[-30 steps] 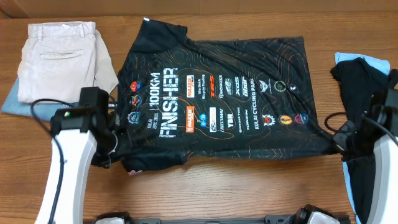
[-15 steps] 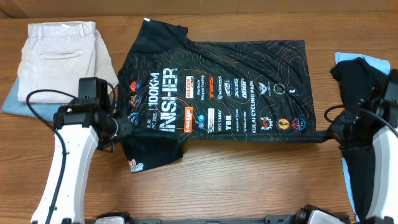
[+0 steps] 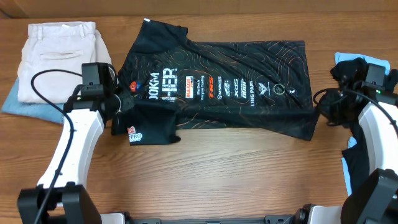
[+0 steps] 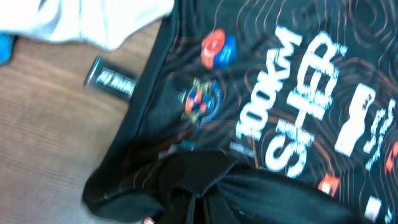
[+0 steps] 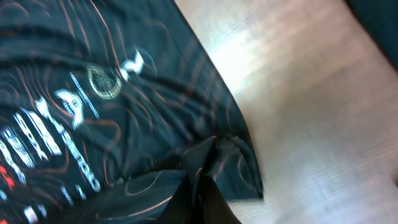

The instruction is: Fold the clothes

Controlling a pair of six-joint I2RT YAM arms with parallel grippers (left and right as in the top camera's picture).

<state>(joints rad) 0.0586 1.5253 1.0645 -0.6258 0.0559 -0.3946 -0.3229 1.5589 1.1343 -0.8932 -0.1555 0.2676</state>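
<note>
- The black shirt (image 3: 236, 93) lay across the middle of the tabletop (image 3: 236, 180), its long axis running left to right in the overhead view.
- The left gripper (image 3: 122, 111) was clamped on the shirt's lower-left edge by the sleeve, and the right gripper (image 3: 322, 112) was pinched onto the hem corner at the right end.
- Each arm stood at its own end, neither nearer.
- The held lower edge overlapped the body. The untouched edge lay toward the top of the frame, which I'd judge to be the fold's direction.

A brown wood-grain table (image 3: 205, 168) under even light.
</note>
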